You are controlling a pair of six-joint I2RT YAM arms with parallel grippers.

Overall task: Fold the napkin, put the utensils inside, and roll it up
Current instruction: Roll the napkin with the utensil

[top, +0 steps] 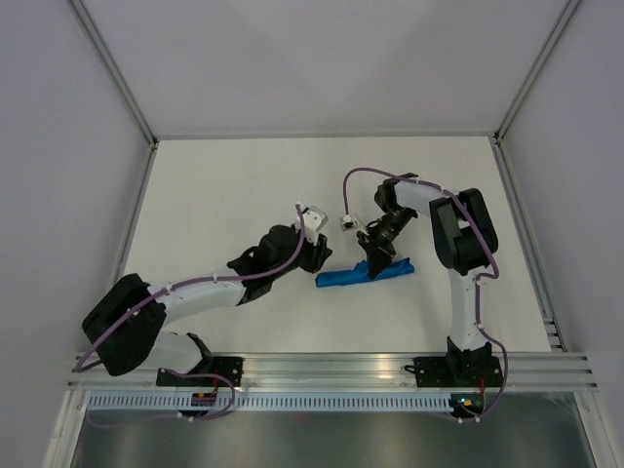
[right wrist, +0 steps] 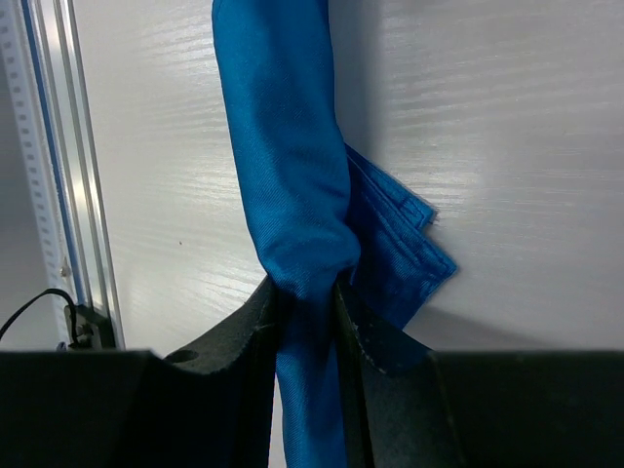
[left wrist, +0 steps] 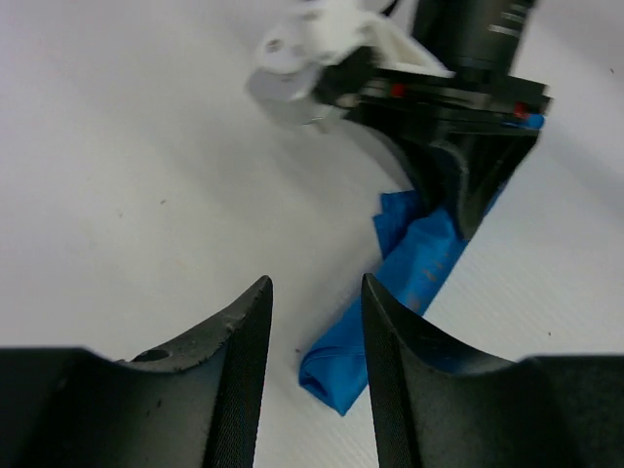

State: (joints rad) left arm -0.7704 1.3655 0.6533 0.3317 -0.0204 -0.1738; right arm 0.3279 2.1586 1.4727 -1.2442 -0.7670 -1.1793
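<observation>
The napkin (top: 359, 275) lies on the white table as a tight bright blue roll, running left to right. My right gripper (top: 375, 261) is shut on the roll near its middle. In the right wrist view its black fingers (right wrist: 375, 341) pinch the cloth (right wrist: 283, 146), and a loose folded corner (right wrist: 409, 244) sticks out beside them. My left gripper (top: 315, 257) stands open just at the roll's left end. In the left wrist view that end (left wrist: 341, 369) shows in the gap between the jaws (left wrist: 314, 292), and nothing is gripped. The utensils are hidden.
An aluminium rail (top: 331, 366) runs along the table's near edge and shows at the left of the right wrist view (right wrist: 58, 146). White walls and metal posts (top: 117, 73) enclose the table. The right arm's wrist (left wrist: 458, 68) fills the top of the left wrist view.
</observation>
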